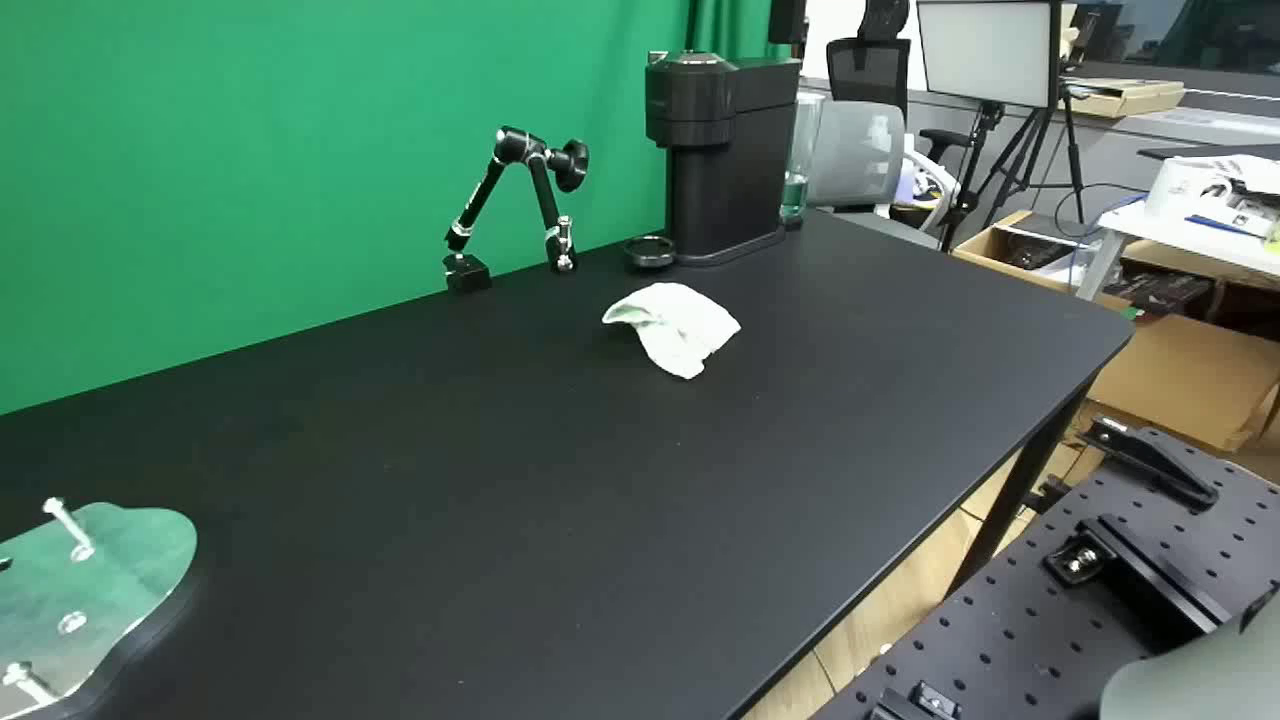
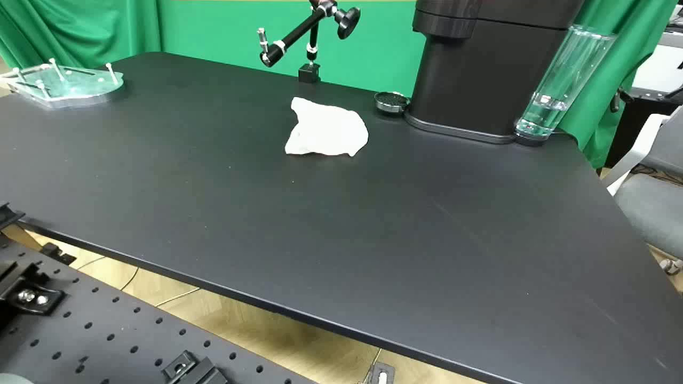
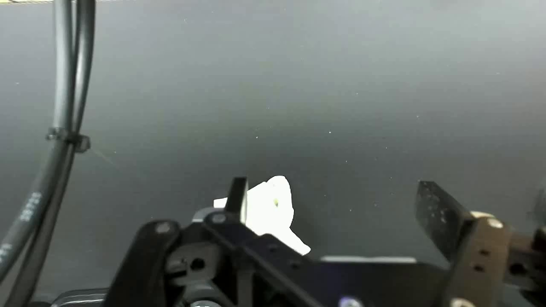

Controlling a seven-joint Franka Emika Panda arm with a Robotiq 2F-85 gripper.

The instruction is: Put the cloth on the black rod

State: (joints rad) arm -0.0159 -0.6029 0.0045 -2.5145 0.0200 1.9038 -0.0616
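Note:
A crumpled white cloth [image 1: 675, 325] lies on the black table, and it also shows in an exterior view [image 2: 326, 128]. The black rod [image 1: 546, 200] is part of a jointed black arm on a small block at the table's back edge; it also shows in an exterior view [image 2: 300, 33]. In the wrist view my gripper [image 3: 332, 192] is open with nothing between its fingers. It is above the table. The cloth [image 3: 269, 209] lies beyond and beneath the left finger, partly hidden by it. The gripper is at the top edge of one exterior view and out of view in the other, and the rod is out of the wrist view.
A black coffee machine [image 1: 735, 160] with a clear water tank [image 2: 565, 80] stands at the back, beside a small round tray [image 2: 392, 101]. A clear plate with upright bolts [image 1: 110, 570] is at the table's opposite end. Cables [image 3: 68, 98] hang beside the gripper.

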